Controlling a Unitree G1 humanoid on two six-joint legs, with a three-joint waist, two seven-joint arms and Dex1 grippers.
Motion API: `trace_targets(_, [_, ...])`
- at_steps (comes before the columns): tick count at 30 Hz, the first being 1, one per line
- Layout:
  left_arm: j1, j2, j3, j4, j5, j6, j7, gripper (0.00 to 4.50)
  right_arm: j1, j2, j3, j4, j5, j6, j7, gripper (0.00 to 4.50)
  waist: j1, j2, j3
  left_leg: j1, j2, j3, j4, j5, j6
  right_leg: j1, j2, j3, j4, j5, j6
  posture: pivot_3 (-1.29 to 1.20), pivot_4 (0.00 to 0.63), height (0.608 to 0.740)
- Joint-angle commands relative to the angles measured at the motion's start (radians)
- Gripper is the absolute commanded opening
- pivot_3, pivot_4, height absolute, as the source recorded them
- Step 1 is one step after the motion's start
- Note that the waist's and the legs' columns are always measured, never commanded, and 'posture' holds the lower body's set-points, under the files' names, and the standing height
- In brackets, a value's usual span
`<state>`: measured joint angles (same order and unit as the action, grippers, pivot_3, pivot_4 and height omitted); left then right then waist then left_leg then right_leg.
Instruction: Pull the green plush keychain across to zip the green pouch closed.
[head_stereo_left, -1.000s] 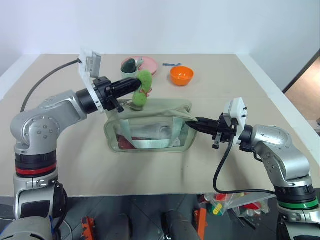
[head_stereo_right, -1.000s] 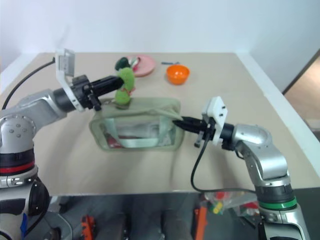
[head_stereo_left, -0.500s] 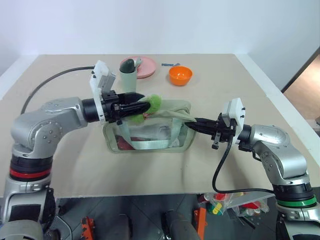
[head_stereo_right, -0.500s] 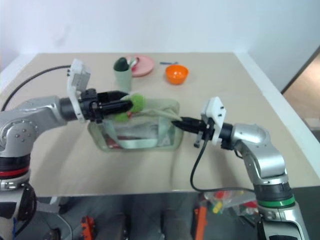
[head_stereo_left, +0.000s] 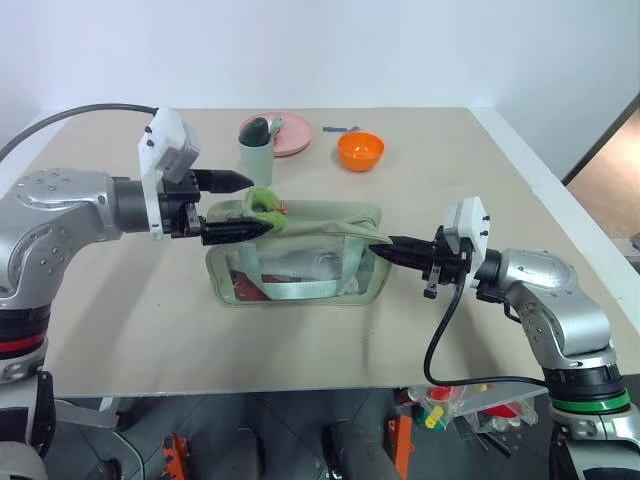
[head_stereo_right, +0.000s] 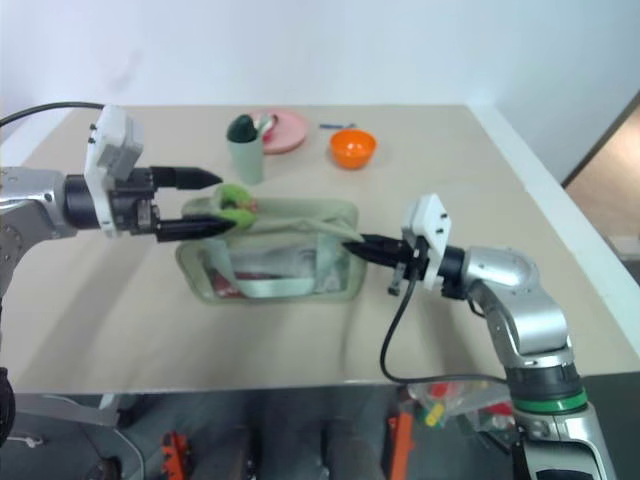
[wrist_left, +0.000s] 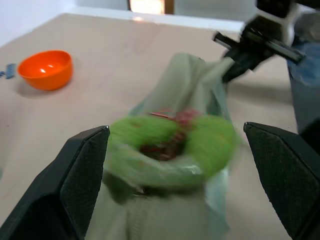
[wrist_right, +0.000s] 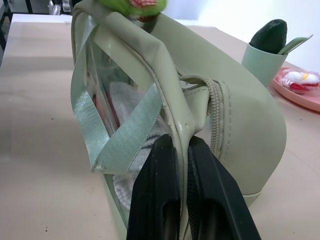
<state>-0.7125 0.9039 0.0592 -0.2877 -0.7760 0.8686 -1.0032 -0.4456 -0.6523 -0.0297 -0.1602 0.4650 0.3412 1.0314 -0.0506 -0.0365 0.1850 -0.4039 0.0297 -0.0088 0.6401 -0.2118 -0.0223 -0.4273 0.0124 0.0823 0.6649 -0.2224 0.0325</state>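
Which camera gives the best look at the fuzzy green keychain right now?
The left wrist view: the green plush keychain lies close between the open left gripper's fingers, its ring shape plain. Both head views show it small atop the green pouch; the right wrist view catches only its edge.

We count one pouch (head_stereo_left: 300, 250), one keychain (head_stereo_left: 265, 203), one cup (head_stereo_left: 257, 150), one pink plate (head_stereo_left: 297, 130), one orange bowl (head_stereo_left: 362, 150), one small blue thing (head_stereo_left: 342, 129) and two grippers: left (head_stereo_left: 245, 205), right (head_stereo_left: 385, 247).
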Motion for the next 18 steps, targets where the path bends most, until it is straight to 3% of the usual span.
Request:
trace_targets(1, [0.012, 0.02, 0.052, -0.05, -0.035, 0.021, -0.001, 4.45, -0.026, 0.011, 0.016, 0.008, -0.003, -0.021, 0.018, 0.0, 0.0, 0.0, 0.0, 0.0, 0.0, 0.0, 0.0, 0.0, 0.0, 0.0, 0.0, 0.0, 0.0, 0.0, 0.0, 0.0, 0.15, 0.74])
trace_targets(9, [0.096, 0.011, 0.242, -0.023, -0.026, 0.012, 0.139, 4.45, -0.027, 0.01, 0.021, 0.026, -0.007, -0.036, 0.026, 0.0, -0.005, 0.0, 0.0, 0.001, 0.002, -0.001, 0.0, 0.0, 0.0, 0.0, 0.001, -0.001, 0.001, 0.0, -0.001, 0.0, 0.15, 0.74])
trace_targets(13, [0.227, -0.013, 0.347, -0.093, -0.014, -0.012, 0.216, 4.45, -0.03, 0.008, 0.021, 0.037, -0.009, -0.042, 0.03, 0.0, -0.007, 0.0, 0.0, 0.002, 0.002, 0.0, -0.001, 0.0, 0.0, 0.0, 0.001, 0.0, 0.001, 0.0, -0.001, 0.0, 0.15, 0.74])
trace_targets(18, [0.43, -0.119, 0.471, -0.255, -0.093, 0.015, 0.348, 4.45, -0.038, 0.009, 0.015, 0.06, -0.014, -0.062, 0.037, 0.0, -0.007, 0.0, 0.0, 0.002, 0.002, 0.0, 0.0, 0.0, 0.0, 0.001, 0.0, 0.0, 0.001, 0.0, -0.001, 0.0, 0.15, 0.74])
